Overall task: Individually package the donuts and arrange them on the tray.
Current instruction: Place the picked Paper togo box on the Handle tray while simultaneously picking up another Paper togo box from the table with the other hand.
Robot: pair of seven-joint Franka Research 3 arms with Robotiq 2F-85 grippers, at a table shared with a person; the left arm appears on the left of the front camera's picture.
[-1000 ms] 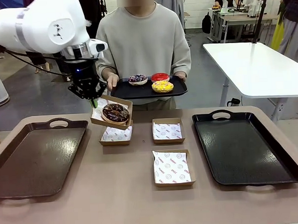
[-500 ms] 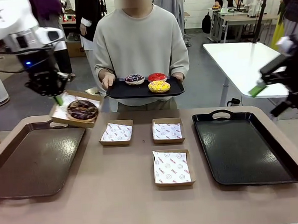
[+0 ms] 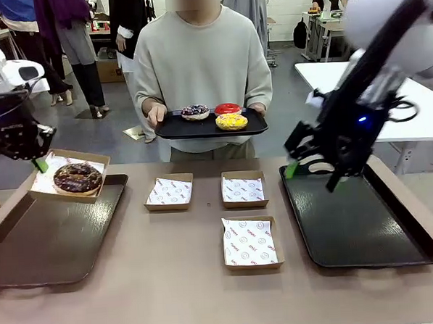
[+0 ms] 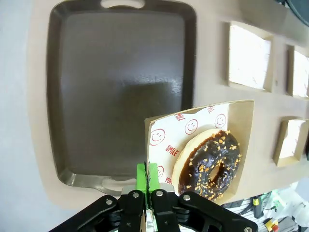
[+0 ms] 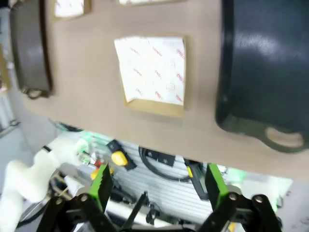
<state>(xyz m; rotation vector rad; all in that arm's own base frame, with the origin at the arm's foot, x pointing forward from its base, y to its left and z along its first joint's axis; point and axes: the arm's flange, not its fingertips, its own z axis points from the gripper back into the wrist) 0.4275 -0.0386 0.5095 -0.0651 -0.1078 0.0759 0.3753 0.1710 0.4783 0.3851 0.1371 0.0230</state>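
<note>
With the left gripper point(image 3: 39, 164) point(image 4: 149, 178) clamped on a shallow brown cardboard box point(image 3: 94, 157) point(image 4: 166, 130) holding the chocolate-glazed ring donut point(image 3: 78, 177) point(image 4: 208, 164) above the far end of the left brown tray point(image 3: 53, 239) point(image 4: 120, 82), right gripper point(image 3: 313, 173) point(image 5: 158, 181) spread and empty, three donuts point(image 3: 231, 122) unboxed on the person's black tray point(image 3: 173, 131).

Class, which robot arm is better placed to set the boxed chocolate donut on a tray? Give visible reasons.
Left. The left tool is shut on the box holding the chocolate donut, right by the brown tray. The right tool is open and empty.
</note>
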